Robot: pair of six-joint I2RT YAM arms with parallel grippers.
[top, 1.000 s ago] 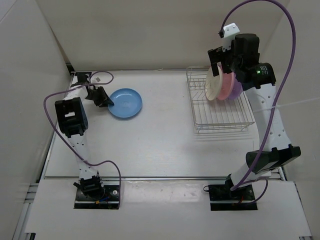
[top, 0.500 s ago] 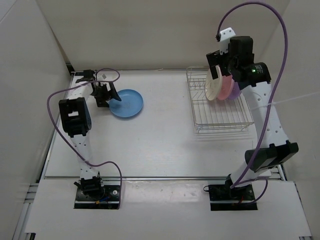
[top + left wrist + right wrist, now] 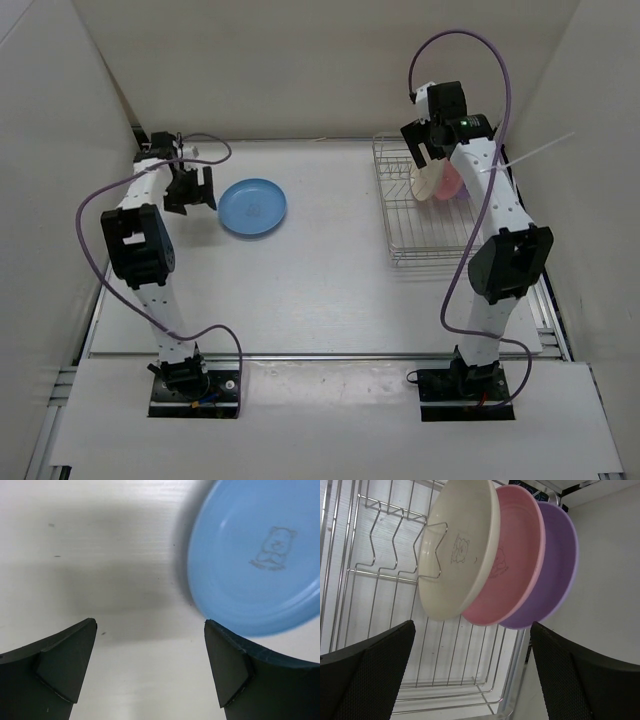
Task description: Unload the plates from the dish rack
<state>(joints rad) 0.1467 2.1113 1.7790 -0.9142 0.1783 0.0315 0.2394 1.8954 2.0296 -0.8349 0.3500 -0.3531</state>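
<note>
The white table (image 3: 330, 280) takes up the middle of the overhead view. At its lower edge the left arm (image 3: 135, 250) and the right arm (image 3: 500, 260) are mounted, each trailed by a purple cable.

The dish rack (image 3: 440, 235) is seen in the upper right of the overhead frame, resting on the table. Three plates are stood on edge in the rack's far end, leaning close against one another. In the right wrist view they are ordered from left to right as the cream plate (image 3: 460, 555), the pink plate (image 3: 517, 555) and the purple plate (image 3: 560, 565). A wire loop of the rack is seen in front of the cream plate.

The blue plate (image 3: 252, 207) is laid flat on the table in the upper left of the overhead frame, well apart from the rack.

The right gripper (image 3: 427, 152) is held above the three racked plates. Its jaws are spread wide and nothing is gripped.

The left gripper (image 3: 190, 188) is placed just to the left of the blue plate. Its jaws are spread fully and only bare table is seen between them. Its right finger (image 3: 230, 665) does not touch the plate's rim.
</note>
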